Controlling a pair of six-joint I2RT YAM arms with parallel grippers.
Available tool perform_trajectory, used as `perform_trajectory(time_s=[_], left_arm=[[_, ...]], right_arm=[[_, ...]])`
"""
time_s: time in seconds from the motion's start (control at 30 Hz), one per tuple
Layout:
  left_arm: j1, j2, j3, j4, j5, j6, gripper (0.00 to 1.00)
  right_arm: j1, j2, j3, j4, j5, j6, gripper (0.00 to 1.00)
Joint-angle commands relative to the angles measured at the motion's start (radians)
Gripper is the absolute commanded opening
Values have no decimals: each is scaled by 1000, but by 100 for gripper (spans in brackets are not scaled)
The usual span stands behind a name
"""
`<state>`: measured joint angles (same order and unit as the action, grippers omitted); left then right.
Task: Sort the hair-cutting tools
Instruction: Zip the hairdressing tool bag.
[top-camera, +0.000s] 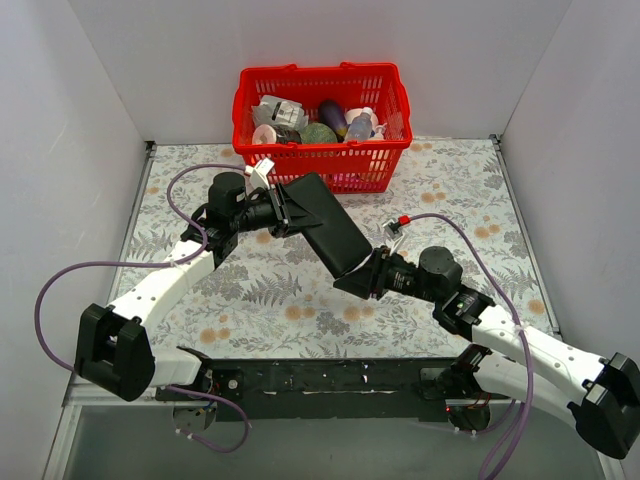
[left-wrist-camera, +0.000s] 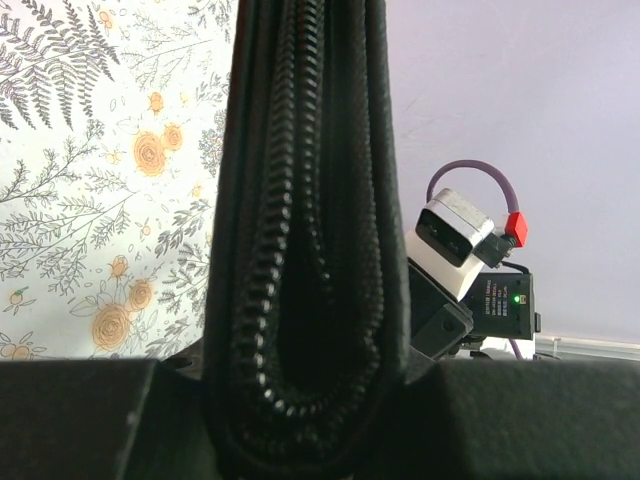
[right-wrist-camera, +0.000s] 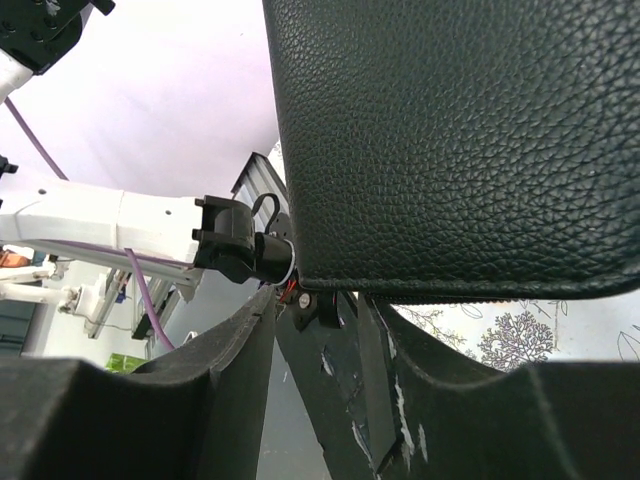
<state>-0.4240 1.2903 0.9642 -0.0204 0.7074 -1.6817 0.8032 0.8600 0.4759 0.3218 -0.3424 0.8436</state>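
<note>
the right pincer (top-camera: 366, 273) sits nearest, at the near right end of the black case (top-camera: 325, 225). its jaws are parted a little, and its own camera shows nothing between them, the case's leather face lying just above the tips. the case hangs clear of the bench (top-camera: 300, 310), its long axis running from near right to far left. at the far left end the left pincer (top-camera: 284, 210) is clamped across the zipped edge, seen edge-on between its fingers. no scissors or comb show in any view; most likely they are inside the case, though that is a guess. so the coming move turns on the zip edge, which the left arm holds and the right arm faces. farthest back stands the red basket (top-camera: 330, 160), just beyond the case.
</note>
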Motion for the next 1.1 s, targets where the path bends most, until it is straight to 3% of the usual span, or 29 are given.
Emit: perform_trajectory(time_s=[0.0,0.1,0.13,0.27,0.77,1.07], left_arm=[[-1,-51,41,73,37,-12,0],[1,-55,38,73,37,-12,0],[1,-55,36,73,35,-13,0],[1,-55,31,76,40,-16,0],[1,-13,74,111,33,-44,0],[-1,10,117,102,35,-46,0]], right_arm=[[1,7,15,82,17,6,45],[-1,10,18,77,22,5,32],[-4,10,18,74,22,6,21],[-6,10,18,69,23,3,1],[-1,45,32,22,-23,-38,1],[-1,-1,41,-141,8,-127,1]])
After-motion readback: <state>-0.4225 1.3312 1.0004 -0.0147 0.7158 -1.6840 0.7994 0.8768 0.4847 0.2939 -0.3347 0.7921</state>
